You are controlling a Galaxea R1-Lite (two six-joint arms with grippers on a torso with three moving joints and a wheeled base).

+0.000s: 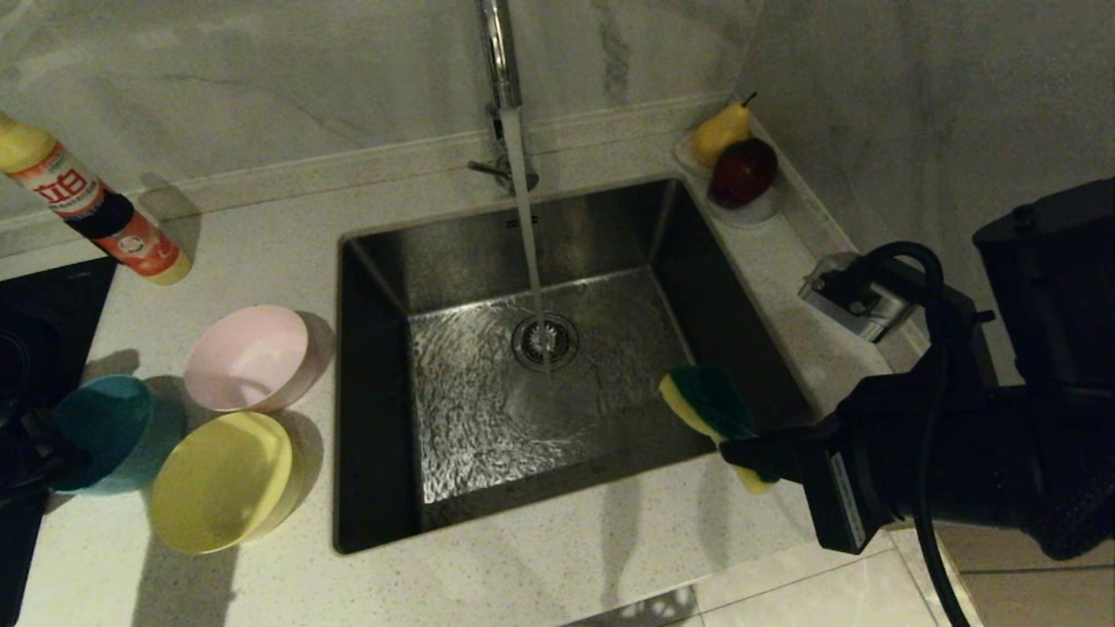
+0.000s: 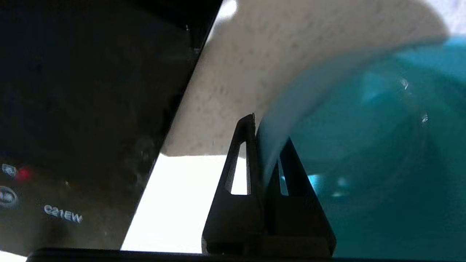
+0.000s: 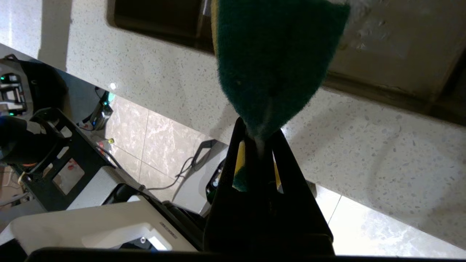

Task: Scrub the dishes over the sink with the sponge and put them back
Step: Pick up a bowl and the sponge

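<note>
You had the left gripper (image 2: pixel 267 145) clamped on the blue bowl's (image 1: pixel 109 431) rim at the desk's (image 1: pixel 557 566) left, ready to lift, while the right gripper (image 3: pixel 260 145) pinched the sponge (image 1: pixel 710 405) over the sink's (image 1: pixel 383 409) near-right corner, ready to scrub.

Right gripper (image 3: pixel 259 140) fingers (image 3: pixel 236 156) clamped on the sponge (image 3: pixel 273 62), green scouring face toward camera, yellow foam edge between them. Speckled surface (image 3: pixel 364 145) beneath; dark sink (image 3: pixel 156 18) opening beyond; tiled floor (image 3: pixel 145 138) below.

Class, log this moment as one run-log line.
left gripper: shut on blue bowl rim | right gripper: shut on sponge | tap running
</note>
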